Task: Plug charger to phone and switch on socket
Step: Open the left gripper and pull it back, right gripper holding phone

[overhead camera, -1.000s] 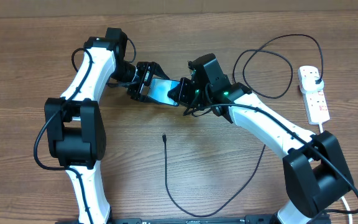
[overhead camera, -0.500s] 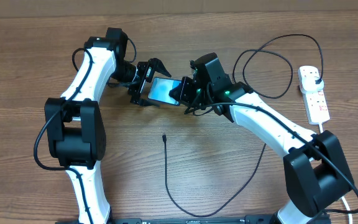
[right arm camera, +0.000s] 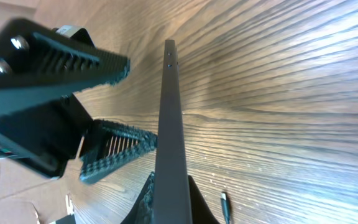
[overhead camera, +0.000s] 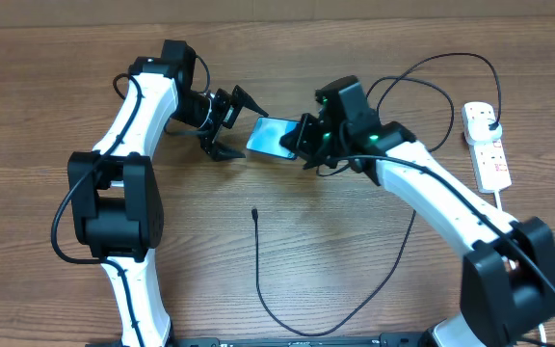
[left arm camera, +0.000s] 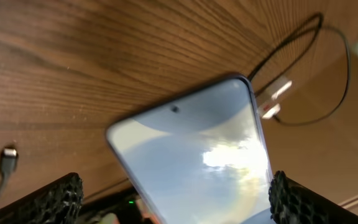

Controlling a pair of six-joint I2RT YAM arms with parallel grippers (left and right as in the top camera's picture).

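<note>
— Wood-grain brown tabletop [overhead camera: 56, 67] under both arms, then. Where was the handset?

— I had the slim rectangular smartphone with the light-blue screen [overhead camera: 271, 139] tilted up off the wood. The right gripper [overhead camera: 302, 145] was clamped on the end nearer that arm. From the right wrist camera I saw the smartphone [right arm camera: 171, 124] edge-on, a thin dark strip rising out of the closed fingers [right arm camera: 143, 202].

— And your left?

— The left gripper [overhead camera: 243, 133] stood spread wide just beside the smartphone's free end. On the left wrist camera the smartphone [left arm camera: 197, 155] sat between the two black textured pads [left arm camera: 48, 202], touching neither.

— The charger?

— The long thin black cable [overhead camera: 259, 265] lay loose on the wood. Its small black connector tip [overhead camera: 255, 213] was near the smartphone, on the side toward the arm bases, apart from both grippers. The cable looped round past the smartphone on the right arm's side to a black plug head [overhead camera: 490, 118]. That sat on one end of the narrow white power strip [overhead camera: 489, 159], well apart from the smartphone.

— Switches?

— Red marks showed on the power strip, too small for me to tell their position.
</note>
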